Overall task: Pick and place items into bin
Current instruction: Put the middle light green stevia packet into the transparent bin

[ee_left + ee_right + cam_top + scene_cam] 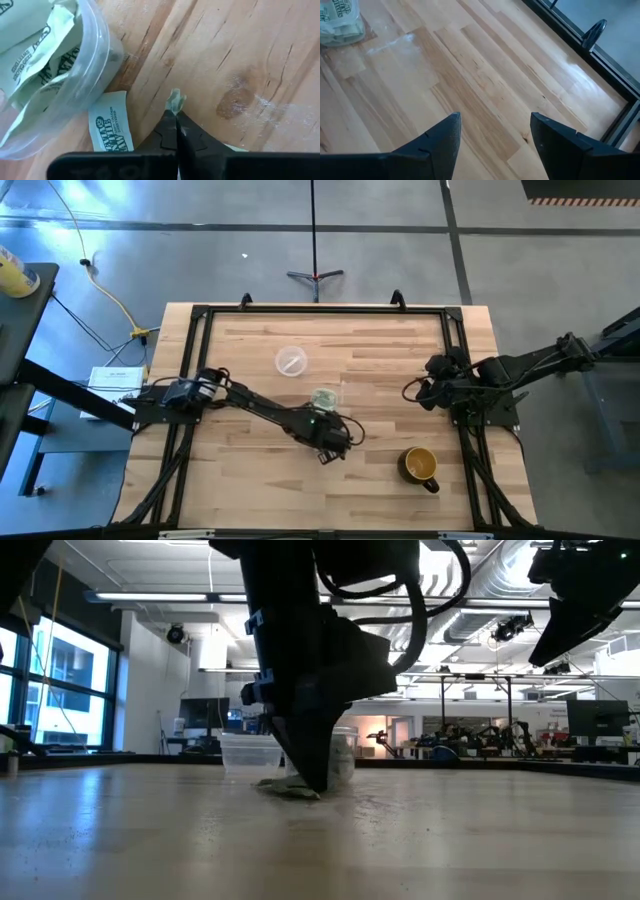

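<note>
Left pincer (175, 112) sits low at mid-table, closed on a small pale scrap (175, 100), only its tip showing past the fingertips. One printed wrapper (112, 128) lies flat on the table (380, 480) beside it, just outside the bin (95, 70). The bin, near table centre, holds several wrappers; exact number unreadable. Risk: grip is on the scrap's edge only, so it may slip on the lift; the thin bin could tip if nudged. Right pincer (495, 137) open, idle near right edge. Mug (420, 464): one. Clear disc (291, 361): one, farther off.
</note>
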